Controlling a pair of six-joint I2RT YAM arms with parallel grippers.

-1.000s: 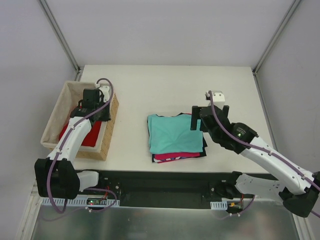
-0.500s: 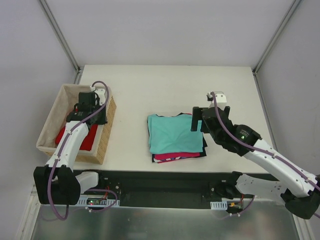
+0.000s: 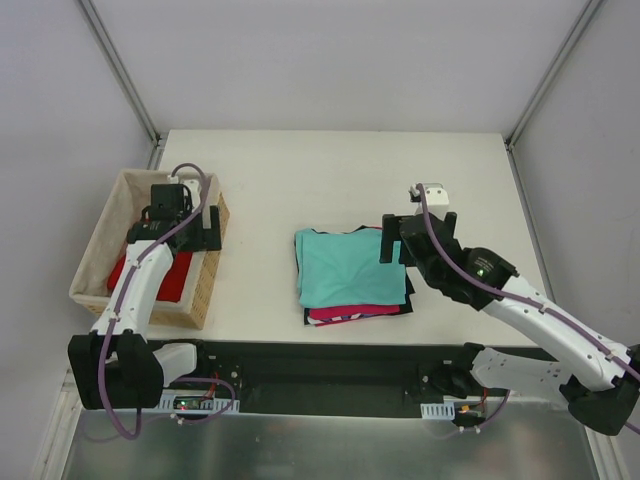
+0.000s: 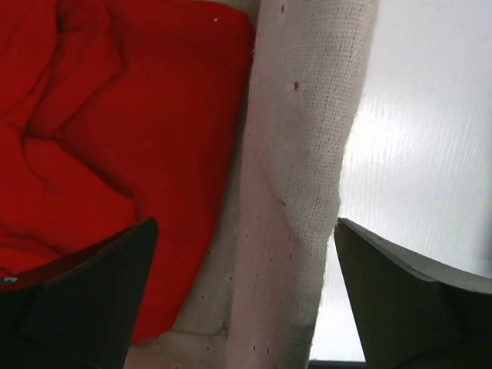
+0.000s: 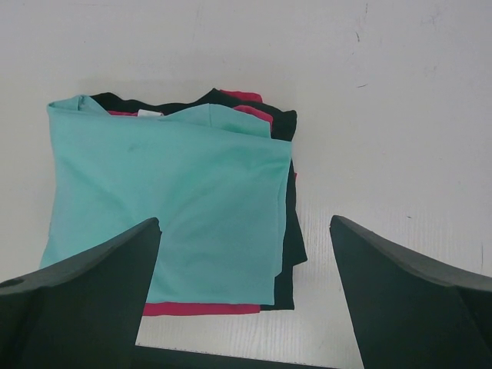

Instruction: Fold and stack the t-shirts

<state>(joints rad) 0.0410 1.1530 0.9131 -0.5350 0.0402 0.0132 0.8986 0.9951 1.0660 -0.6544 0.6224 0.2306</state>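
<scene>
A crumpled red t-shirt (image 3: 150,275) (image 4: 115,138) lies inside the wicker basket (image 3: 108,215) at the table's left. My left gripper (image 3: 190,222) (image 4: 246,292) is open and straddles the basket's lined right wall (image 4: 307,138), one finger over the red cloth and the other over the table. At mid-table sits a folded stack with the teal t-shirt (image 3: 345,265) (image 5: 169,207) on top. Magenta (image 3: 345,313) (image 5: 207,309) and black (image 3: 405,290) (image 5: 288,254) edges show beneath it. My right gripper (image 3: 405,243) (image 5: 246,292) hovers open and empty over the stack's right edge.
The basket stands at the table's left edge, close to the near-left corner. White tabletop (image 3: 330,180) stretches behind and to the right of the stack. A black strip (image 3: 330,355) with the arm bases runs along the near edge.
My left gripper has gone from shut to open at the basket's right wall. The basket has slid a little to the left. The right arm has barely moved.
</scene>
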